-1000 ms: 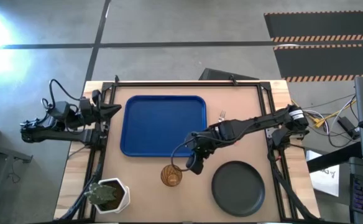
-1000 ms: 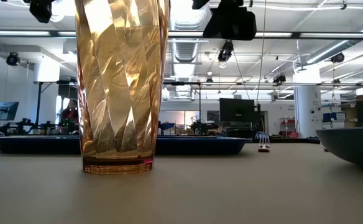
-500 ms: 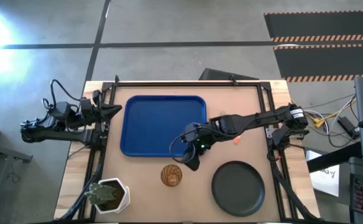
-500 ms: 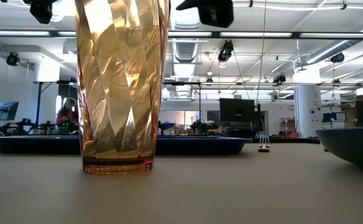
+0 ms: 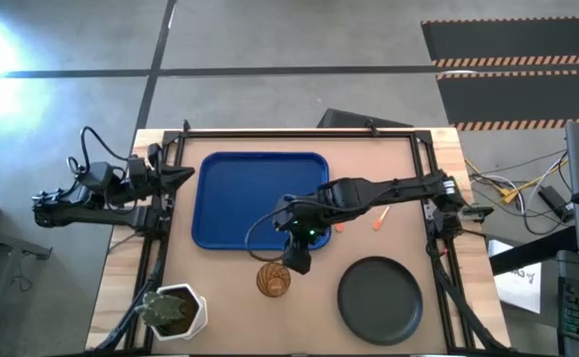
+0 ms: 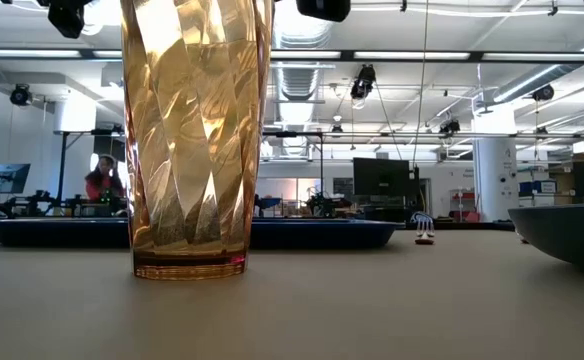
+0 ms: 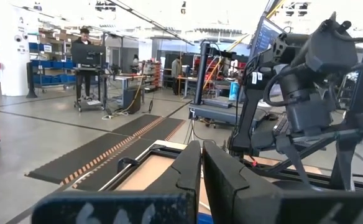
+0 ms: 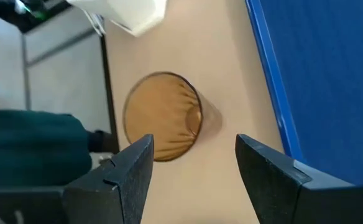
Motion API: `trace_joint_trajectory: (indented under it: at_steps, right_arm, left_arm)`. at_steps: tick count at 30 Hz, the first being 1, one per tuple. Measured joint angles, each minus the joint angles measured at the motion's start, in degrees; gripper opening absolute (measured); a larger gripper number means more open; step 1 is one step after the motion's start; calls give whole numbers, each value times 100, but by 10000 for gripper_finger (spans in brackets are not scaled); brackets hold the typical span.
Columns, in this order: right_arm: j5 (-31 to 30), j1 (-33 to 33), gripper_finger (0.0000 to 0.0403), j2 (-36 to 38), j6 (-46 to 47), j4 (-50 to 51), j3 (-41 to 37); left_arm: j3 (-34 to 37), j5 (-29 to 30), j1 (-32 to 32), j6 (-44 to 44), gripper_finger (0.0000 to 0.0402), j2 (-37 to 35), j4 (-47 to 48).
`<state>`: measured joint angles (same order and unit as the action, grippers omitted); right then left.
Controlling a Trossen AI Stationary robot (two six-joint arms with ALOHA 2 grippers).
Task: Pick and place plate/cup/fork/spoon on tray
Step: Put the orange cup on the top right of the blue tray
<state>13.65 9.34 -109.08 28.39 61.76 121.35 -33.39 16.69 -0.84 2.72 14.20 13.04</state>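
The amber ribbed cup (image 5: pixel 274 280) stands upright on the table just in front of the middle of the tray's near edge; it fills the low view's left (image 6: pixel 197 140). The blue tray (image 5: pixel 260 198) lies at the table's middle left. The dark plate (image 5: pixel 380 299) lies at the near right. My right gripper (image 5: pixel 292 264) hovers open just right of the cup and above it; the right wrist view shows the cup (image 8: pixel 163 124) ahead of the spread fingers (image 8: pixel 194 146). Two orange handles (image 5: pixel 379 220) (image 5: pixel 337 226) lie right of the tray; I cannot tell fork from spoon. My left gripper (image 5: pixel 185 175) is shut at the table's left edge.
A white pot with a green plant (image 5: pixel 173 311) stands at the table's near left corner, close to the cup. The right arm (image 5: pixel 389 190) stretches across the table from the right edge. Bare table lies between the cup and the plate.
My right gripper has risen a little and shifted slightly toward the table's left edge, still just right of the cup, and the arm now lies farther over the tray's right edge. The cup, plate and tray have stayed put.
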Motion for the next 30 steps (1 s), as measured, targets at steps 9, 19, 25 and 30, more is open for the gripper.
trace_joint_trajectory:
  at_steps: [9, 19, 25, 30]
  right_arm:
    - [-13, -13, 215, -819, -547, 729, 952]
    - [-20, -29, 215, -1285, -847, 909, 963]
    - [-52, -65, 215, -1283, -891, 928, 963]
    - [-167, -65, 215, -1279, -890, 924, 963]
  left_arm:
    - [2, -18, 0, 0, 0, -2, 2]
    - [2, -116, 0, -2, 0, -2, 9]
    - [2, -145, 0, -2, 0, -3, 15]
    - [4, -147, 0, -5, 0, -2, 59]
